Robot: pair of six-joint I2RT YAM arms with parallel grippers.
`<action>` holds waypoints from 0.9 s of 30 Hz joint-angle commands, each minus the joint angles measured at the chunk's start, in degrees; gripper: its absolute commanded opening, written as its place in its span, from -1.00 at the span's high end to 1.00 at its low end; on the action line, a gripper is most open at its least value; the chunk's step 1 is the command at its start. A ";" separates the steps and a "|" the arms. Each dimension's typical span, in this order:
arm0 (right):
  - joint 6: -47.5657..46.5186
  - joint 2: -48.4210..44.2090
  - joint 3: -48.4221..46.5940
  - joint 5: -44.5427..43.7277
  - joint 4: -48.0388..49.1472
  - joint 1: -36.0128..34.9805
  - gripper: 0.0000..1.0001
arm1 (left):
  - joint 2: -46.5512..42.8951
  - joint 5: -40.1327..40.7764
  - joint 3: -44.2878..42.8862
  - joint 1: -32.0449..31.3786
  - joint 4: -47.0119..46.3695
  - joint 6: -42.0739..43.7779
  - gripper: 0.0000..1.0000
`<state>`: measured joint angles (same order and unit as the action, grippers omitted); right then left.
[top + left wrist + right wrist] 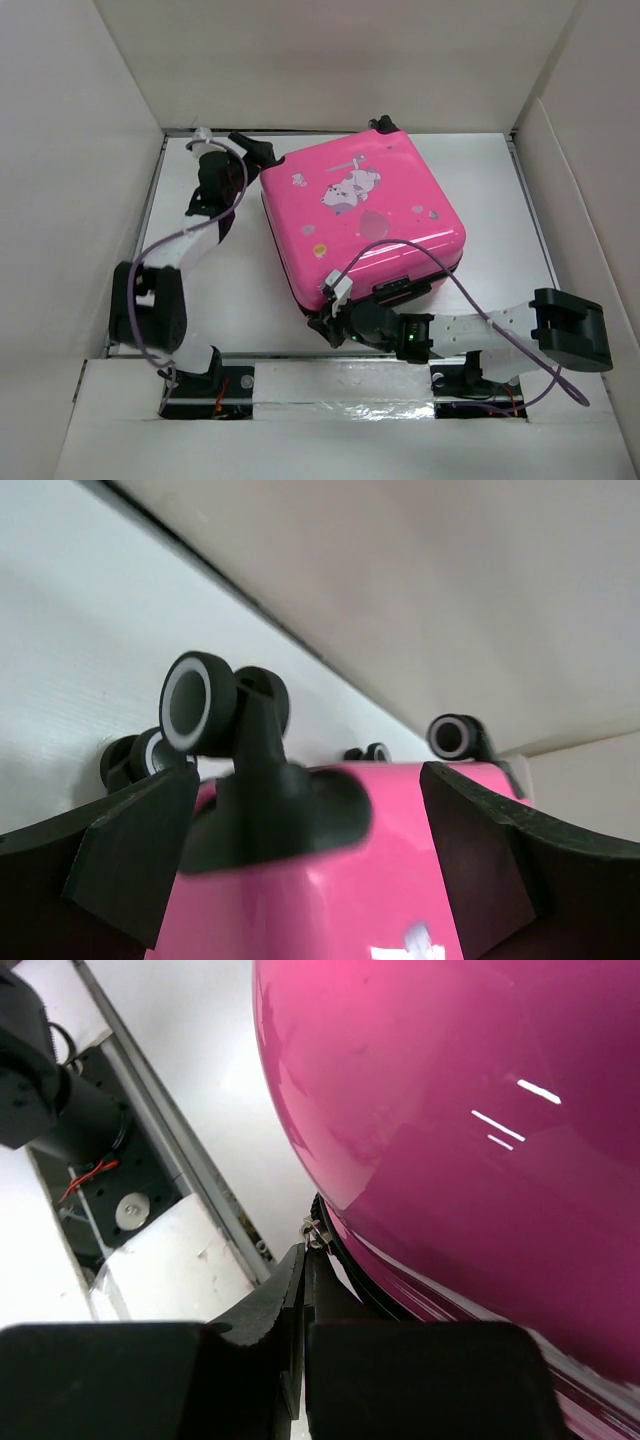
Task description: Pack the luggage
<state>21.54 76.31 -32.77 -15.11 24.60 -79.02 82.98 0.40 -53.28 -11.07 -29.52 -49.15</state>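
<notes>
The pink luggage (365, 215) lies flat and closed on the white table, cartoon print up. My left gripper (262, 155) is at its far left corner, open. In the left wrist view (308, 780) its jaws stand wide apart on either side of the pink shell (350, 900), next to a black wheel (200, 702). My right gripper (325, 322) is at the near left corner. In the right wrist view (305, 1255) it is shut on the small metal zipper pull (314, 1232) at the black zipper trim (352, 1272) under the pink shell (450, 1110).
White walls (90, 180) enclose the table on the left, back and right. The arm bases (210, 380) and a metal rail (330, 358) run along the near edge. A purple cable (500, 330) loops from the right arm over the suitcase's near corner.
</notes>
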 commanded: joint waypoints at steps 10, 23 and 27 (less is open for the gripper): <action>2.10 -5.82 1.40 6.15 4.93 -3.15 1.00 | 21.17 -10.34 -25.11 1.58 11.06 2.04 -0.76; 2.28 -6.00 1.49 3.25 3.53 -3.15 1.00 | 25.92 -14.12 -24.51 1.58 2.45 -4.02 -0.15; 2.54 -6.35 1.75 1.85 2.82 -3.15 1.00 | 26.97 -16.13 -23.89 1.58 -1.23 -5.52 0.27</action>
<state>22.79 72.36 -30.26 -15.20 23.05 -79.96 109.54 -11.42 -77.38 -7.92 -22.48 -52.71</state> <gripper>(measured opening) 0.016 0.430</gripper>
